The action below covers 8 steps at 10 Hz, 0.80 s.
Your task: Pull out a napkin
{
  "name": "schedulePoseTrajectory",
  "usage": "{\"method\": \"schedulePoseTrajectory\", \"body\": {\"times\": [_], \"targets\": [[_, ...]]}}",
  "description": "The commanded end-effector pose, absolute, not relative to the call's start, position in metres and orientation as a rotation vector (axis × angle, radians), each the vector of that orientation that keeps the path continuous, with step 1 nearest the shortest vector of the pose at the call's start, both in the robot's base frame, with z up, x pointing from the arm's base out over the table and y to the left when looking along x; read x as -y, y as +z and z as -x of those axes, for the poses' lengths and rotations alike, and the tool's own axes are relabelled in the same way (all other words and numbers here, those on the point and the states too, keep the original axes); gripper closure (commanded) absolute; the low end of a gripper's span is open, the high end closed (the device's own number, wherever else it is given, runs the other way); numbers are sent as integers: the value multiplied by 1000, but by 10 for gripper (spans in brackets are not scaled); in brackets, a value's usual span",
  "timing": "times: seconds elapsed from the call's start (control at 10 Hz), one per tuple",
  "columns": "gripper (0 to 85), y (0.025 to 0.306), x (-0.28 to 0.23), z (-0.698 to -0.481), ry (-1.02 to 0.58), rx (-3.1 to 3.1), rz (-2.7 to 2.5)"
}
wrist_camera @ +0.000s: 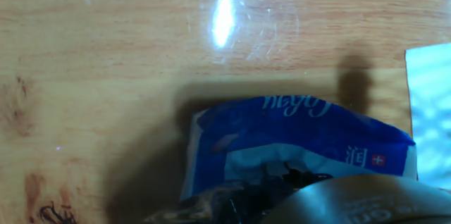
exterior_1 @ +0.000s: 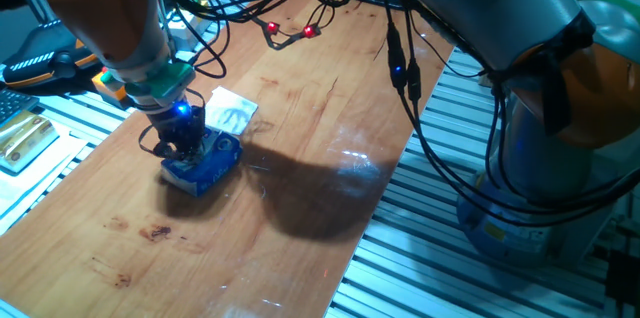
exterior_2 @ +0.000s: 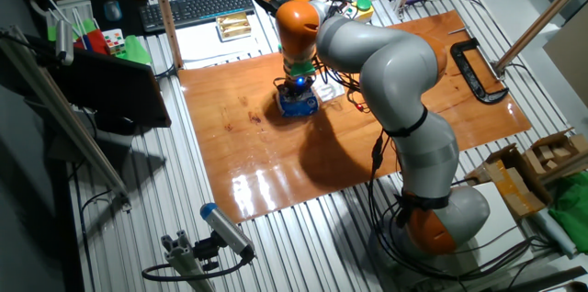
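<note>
The blue plastic tissue pack [exterior_1: 208, 165] lies on the wooden table [exterior_1: 300, 208]. It also shows in the other fixed view [exterior_2: 299, 103] and fills the lower middle of the hand view [wrist_camera: 296, 136]. My gripper [exterior_1: 186, 144] stands straight down on the pack's top, fingertips at its opening [wrist_camera: 282, 182]. The frames do not show whether the fingers are open or shut. No loose rumpled napkin is in view. A flat-folded white tissue square [exterior_1: 232, 110] lies just behind the pack, apart from the gripper, and shows at the right edge of the hand view [wrist_camera: 431, 111].
Black cables with red lights [exterior_1: 290, 30] hang over the far part of the table. A gold block [exterior_1: 25, 138] lies off the table's left edge. A black clamp [exterior_2: 478, 72] sits at the table's far side, and a keyboard [exterior_2: 197, 7] lies beyond the table.
</note>
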State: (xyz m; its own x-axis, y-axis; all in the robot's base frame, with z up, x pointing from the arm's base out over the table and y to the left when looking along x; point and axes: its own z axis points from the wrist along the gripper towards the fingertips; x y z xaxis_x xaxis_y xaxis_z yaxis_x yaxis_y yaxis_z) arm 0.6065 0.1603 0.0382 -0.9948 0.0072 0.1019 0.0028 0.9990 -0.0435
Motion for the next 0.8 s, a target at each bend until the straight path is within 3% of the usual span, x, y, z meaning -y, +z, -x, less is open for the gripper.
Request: {"method": "schedulePoseTrajectory", "body": {"times": [0.0, 0.7], "targets": [[843, 39, -161, -607, 63, 3037, 5], [843, 64, -150, -621, 32, 2992, -42]]}}
